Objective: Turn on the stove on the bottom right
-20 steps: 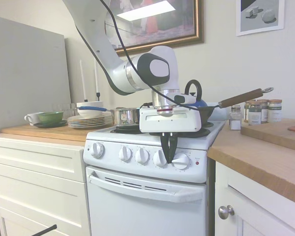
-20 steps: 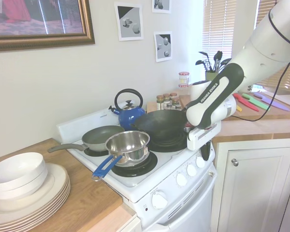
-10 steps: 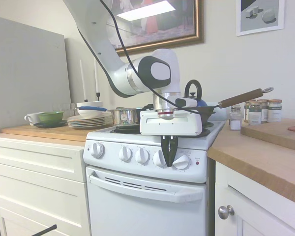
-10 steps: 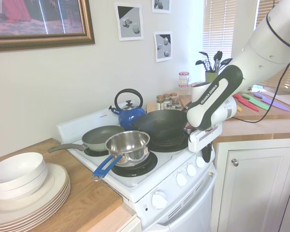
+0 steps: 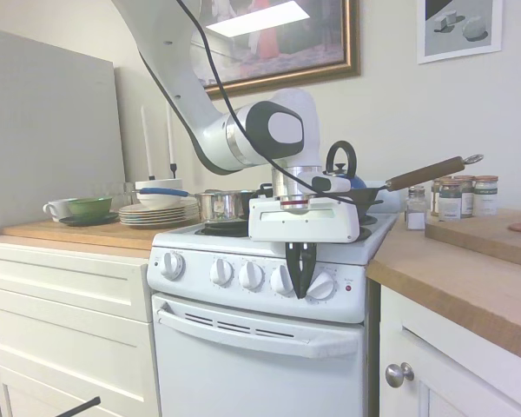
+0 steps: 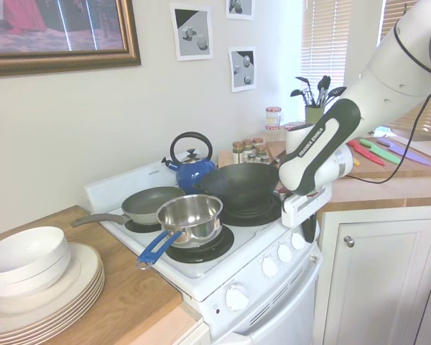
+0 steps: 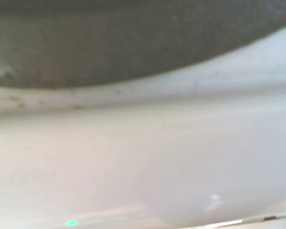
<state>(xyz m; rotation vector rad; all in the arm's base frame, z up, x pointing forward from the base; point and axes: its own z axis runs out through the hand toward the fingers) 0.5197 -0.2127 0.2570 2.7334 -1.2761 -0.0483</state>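
The white stove (image 5: 243, 347) carries a row of five round white knobs (image 5: 221, 272) along its front panel, and a small red light (image 5: 348, 287) sits by the right-end knob (image 5: 323, 286). My gripper (image 5: 300, 292) points straight down in front of that panel, its black fingers shut between the fourth knob and the right-end one. No knob is between them. From the other side my gripper (image 6: 309, 231) hides the end knob of the stove (image 6: 273, 305). The wrist view is only a blur of white stove top (image 7: 143, 157) under a dark band.
On the burners stand a steel saucepan with a blue handle (image 6: 190, 215), a black wok (image 6: 237, 183), a frying pan (image 6: 151, 205) and a blue kettle (image 6: 192, 171). Stacked plates (image 6: 43, 284) are on the wooden counter to one side, spice jars (image 5: 456, 198) on the other.
The gripper has shifted slightly sideways toward the end knob and dropped a little. Its fingers have stayed shut. The right-end knob has turned; pots and other knobs look unchanged.
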